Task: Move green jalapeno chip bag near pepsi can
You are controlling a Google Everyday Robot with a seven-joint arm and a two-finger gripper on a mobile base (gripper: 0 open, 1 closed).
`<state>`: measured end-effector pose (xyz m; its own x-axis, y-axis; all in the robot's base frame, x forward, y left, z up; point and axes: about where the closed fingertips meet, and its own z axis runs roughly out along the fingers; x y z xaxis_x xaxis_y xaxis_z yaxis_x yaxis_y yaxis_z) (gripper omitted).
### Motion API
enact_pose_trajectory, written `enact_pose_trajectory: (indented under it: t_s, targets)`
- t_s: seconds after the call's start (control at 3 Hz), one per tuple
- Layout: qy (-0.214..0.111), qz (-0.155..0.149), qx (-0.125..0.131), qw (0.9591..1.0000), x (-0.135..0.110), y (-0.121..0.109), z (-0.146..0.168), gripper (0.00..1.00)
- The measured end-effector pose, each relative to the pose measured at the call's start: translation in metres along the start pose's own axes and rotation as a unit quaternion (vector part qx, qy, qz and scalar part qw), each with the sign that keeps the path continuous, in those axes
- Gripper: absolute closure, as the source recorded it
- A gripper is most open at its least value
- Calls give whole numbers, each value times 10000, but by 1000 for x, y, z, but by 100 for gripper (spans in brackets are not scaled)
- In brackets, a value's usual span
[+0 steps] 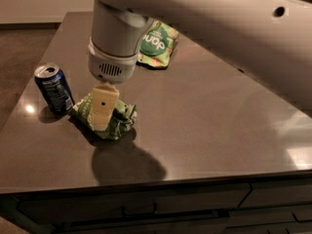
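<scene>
The green jalapeno chip bag [123,119] lies crumpled on the table [209,126] near its left edge, just beside the pepsi can [54,88], so the placement appears made and only withdrawal looks outstanding. The gripper [103,113] stands directly over the bag's middle and down against it; it is open and has let go of the bag. The arm [204,13] reaches in from the far right corner, wrist vertical, well apart from the second green bag [157,44] at the far edge.

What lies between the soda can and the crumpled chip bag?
Nothing in the camera view: the chip bag lies right beside the soda can, touching or nearly. The claw is down on the bag.
</scene>
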<state>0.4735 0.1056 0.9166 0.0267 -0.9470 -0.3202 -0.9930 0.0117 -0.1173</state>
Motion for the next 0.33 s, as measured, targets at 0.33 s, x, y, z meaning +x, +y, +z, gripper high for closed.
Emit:
enact_pose_trajectory:
  t_s: [0.33]
  targets:
    - [-1, -2, 5, 10000, 0, 0, 0, 0]
